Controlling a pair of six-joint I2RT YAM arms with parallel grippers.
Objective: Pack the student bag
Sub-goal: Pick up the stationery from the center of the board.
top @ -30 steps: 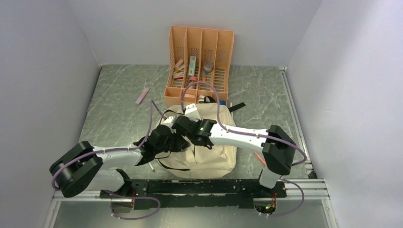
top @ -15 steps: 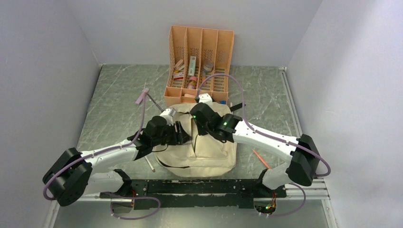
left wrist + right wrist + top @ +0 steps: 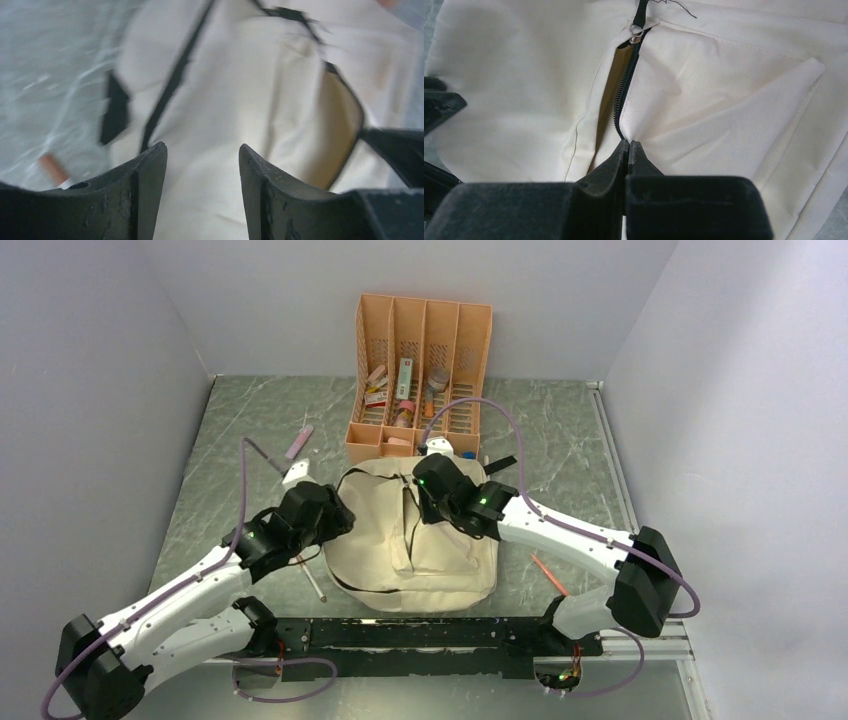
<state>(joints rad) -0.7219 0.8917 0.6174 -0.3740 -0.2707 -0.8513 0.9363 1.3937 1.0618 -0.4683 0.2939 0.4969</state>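
With student bag (image 3: 415, 535) centre-frame on the bench (image 3: 240, 440), right end effector (image 3: 629, 145) closed at its zipper (image 3: 626, 95), left end effector (image 3: 202, 150) apart and empty: draw the slit wide, slowly, before loading.

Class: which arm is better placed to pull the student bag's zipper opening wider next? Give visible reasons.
Right. The right gripper is pinched shut on the zipper edge of the student bag, at the partly open slit. The left gripper is open and empty, at the bag's left edge.
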